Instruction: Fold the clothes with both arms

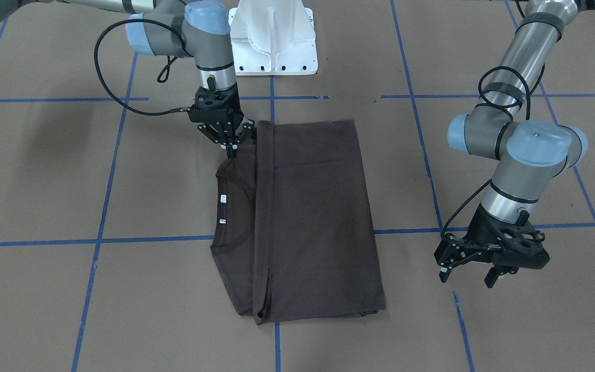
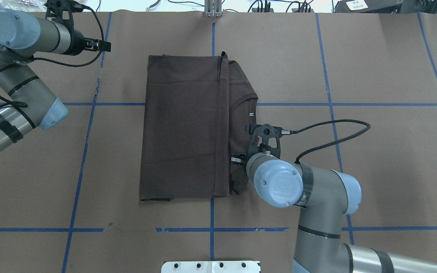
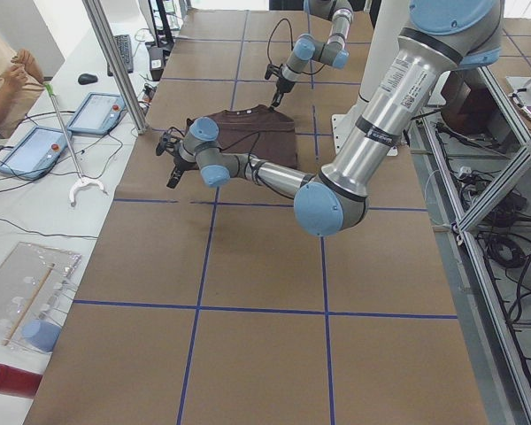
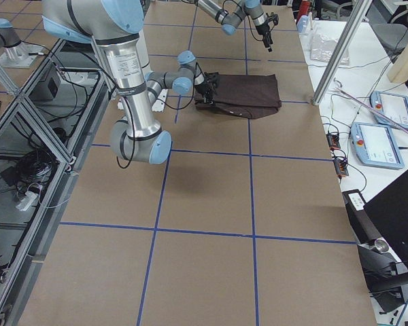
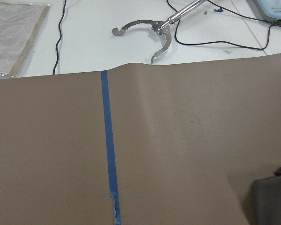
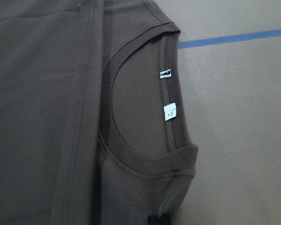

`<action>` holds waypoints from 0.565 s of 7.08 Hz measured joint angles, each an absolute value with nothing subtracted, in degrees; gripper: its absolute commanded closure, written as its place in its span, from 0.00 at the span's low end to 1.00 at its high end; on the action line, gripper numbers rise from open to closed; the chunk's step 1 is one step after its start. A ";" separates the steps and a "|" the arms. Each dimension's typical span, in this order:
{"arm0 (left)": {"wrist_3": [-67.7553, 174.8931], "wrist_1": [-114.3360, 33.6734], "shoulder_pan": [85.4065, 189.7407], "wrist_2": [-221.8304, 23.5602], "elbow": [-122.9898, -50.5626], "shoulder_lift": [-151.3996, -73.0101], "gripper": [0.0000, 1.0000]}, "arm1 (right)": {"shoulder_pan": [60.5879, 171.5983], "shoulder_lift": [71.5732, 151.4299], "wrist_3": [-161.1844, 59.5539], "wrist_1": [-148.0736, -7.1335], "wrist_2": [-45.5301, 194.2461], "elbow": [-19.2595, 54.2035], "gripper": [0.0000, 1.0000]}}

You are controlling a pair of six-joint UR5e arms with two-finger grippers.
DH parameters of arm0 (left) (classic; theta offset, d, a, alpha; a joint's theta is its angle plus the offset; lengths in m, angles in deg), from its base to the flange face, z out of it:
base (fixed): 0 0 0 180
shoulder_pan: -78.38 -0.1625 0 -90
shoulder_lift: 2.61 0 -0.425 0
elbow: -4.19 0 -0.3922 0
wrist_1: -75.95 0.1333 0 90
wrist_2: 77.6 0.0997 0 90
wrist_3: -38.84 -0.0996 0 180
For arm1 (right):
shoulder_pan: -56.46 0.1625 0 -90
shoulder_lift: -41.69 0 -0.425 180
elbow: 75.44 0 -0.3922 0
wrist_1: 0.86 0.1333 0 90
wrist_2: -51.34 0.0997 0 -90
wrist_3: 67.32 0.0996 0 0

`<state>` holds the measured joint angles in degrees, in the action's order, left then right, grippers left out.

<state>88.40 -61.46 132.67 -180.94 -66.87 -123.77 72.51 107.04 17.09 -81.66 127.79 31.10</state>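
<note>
The dark brown T-shirt point(image 1: 313, 217) lies flat on the brown table paper, folded lengthwise into a tall rectangle, also seen in the overhead view point(image 2: 180, 129). Its round collar and small white labels point(image 6: 169, 111) stick out along one edge. My right gripper point(image 1: 230, 149) points down at the shoulder corner beside the collar, shut on the fabric there; from overhead its wrist point(image 2: 266, 146) hides the fingers. My left gripper point(image 1: 468, 276) hangs open and empty over bare paper, well clear of the shirt's other side, and it also shows from overhead point(image 2: 99, 44).
The white pedestal base point(image 1: 274, 41) stands at the table's robot side. Blue tape lines point(image 1: 147, 240) grid the paper. Beyond the far table edge are a metal grabber tool point(image 5: 154, 33), tablets point(image 3: 35, 150) and a seated person point(image 3: 4, 80).
</note>
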 measured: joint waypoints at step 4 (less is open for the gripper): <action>88.50 -61.43 132.36 -180.96 -67.38 -123.65 0.00 | 69.17 113.13 18.13 -82.09 124.56 35.50 0.00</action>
